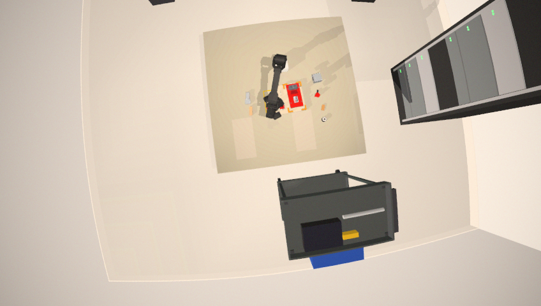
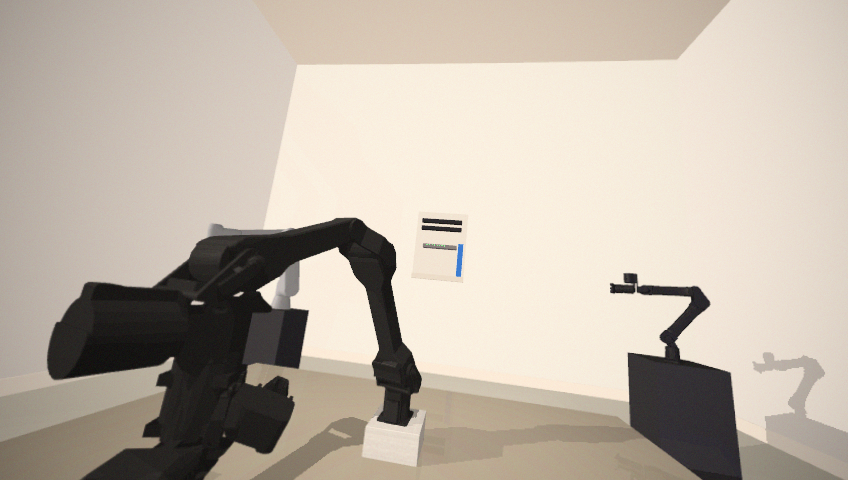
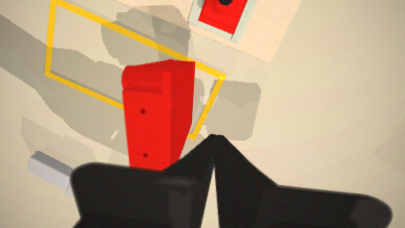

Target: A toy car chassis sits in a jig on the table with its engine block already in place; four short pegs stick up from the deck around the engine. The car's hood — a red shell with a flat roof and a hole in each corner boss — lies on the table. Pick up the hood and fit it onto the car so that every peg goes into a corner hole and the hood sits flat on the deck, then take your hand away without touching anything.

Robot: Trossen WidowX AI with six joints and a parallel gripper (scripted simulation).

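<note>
Fingers, one pair, black: pressed together at the tips, nothing between them. Hood [image 3: 147, 128] [image 1: 266, 108], red shell: outside the grip, beyond the fingers in the wrist view, its lower end hidden by them; two small dark holes show in one face. It overlaps the yellow outline [image 3: 86, 90] [image 1: 263, 94] and is not on the car; whether it touches the fingers cannot be told. Arm [image 1: 276, 79] [image 2: 380, 309], black, bent over the hood, on a white base block [image 2: 389, 446].

Chassis [image 1: 298, 102], red, right of the hood in the top view, between orange corner brackets [image 1: 305, 108]; pegs too small to make out. Further right on the counter [image 1: 228, 68]: grey block [image 1: 316, 78], far; small red piece [image 1: 317, 94]; orange block [image 1: 323, 107]; white ring [image 1: 321, 119], near. Left of the arm: grey bar [image 1: 247, 97] [image 3: 48, 171]; orange strip [image 1: 250, 110], just nearer.
</note>
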